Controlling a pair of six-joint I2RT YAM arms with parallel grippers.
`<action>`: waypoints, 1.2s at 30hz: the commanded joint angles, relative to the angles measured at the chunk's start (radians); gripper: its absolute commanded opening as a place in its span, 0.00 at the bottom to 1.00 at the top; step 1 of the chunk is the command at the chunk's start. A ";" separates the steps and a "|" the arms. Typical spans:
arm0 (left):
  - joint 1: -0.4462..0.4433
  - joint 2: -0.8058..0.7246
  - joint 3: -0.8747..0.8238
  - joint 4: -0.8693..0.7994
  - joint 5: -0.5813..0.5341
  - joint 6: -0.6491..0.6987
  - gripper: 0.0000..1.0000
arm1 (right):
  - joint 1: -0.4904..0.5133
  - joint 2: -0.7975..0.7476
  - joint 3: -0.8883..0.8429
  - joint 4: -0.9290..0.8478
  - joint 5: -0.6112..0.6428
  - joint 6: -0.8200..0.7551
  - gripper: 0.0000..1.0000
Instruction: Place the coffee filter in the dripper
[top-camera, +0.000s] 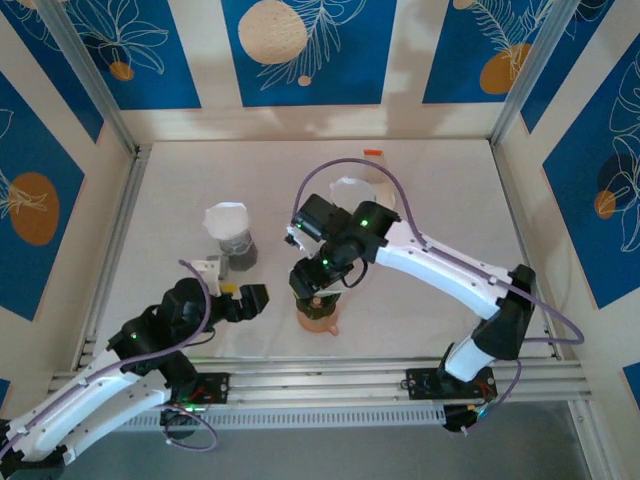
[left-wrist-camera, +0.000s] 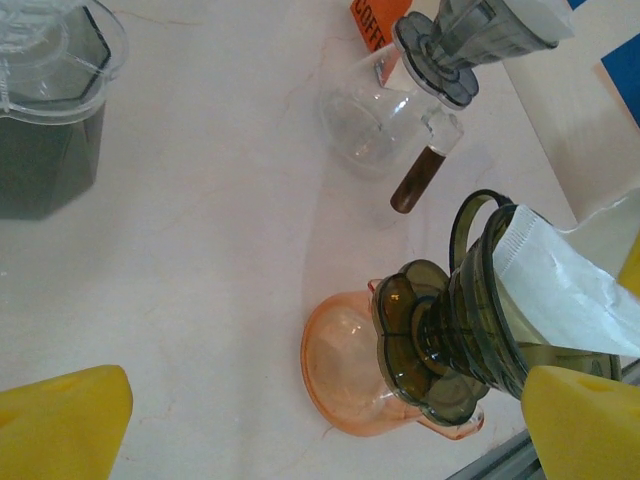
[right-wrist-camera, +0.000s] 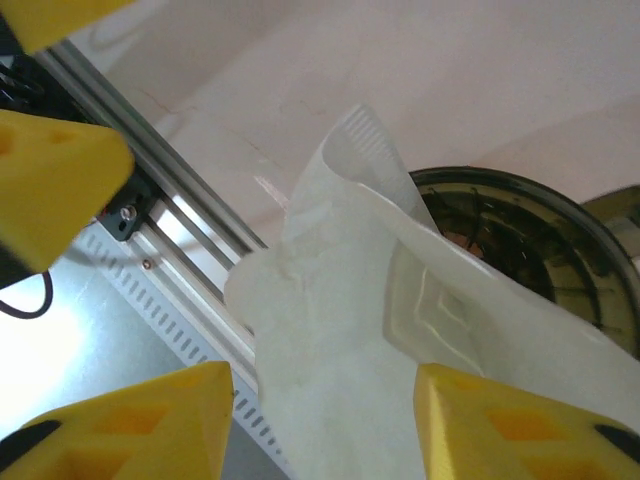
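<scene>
Well to the left of the dripper (left-wrist-camera: 450, 335), a dark container (left-wrist-camera: 45, 140) stands on the worktop (left-wrist-camera: 220, 240). Closer to the dripper, the left pincer (left-wrist-camera: 322, 428) hangs with its yellow fingers wide apart, gripping nothing. The dripper itself sits on an orange glass server (left-wrist-camera: 340, 365). One end of the white coffee filter (left-wrist-camera: 560, 290) is tucked into the dripper's mouth and it leans out to the right. The right pincer (right-wrist-camera: 325, 420), just above the dripper, is opening its fingers to release it.
</scene>
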 joint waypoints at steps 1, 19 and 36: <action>-0.006 0.026 0.039 0.042 0.050 0.031 1.00 | 0.003 -0.086 -0.007 0.009 0.036 0.011 0.55; -0.005 0.236 0.141 0.092 0.170 0.071 1.00 | -0.051 -0.062 -0.074 0.037 0.203 -0.093 0.56; -0.001 0.283 0.124 0.181 0.227 0.010 1.00 | 0.017 0.003 -0.108 0.033 0.408 -0.061 0.00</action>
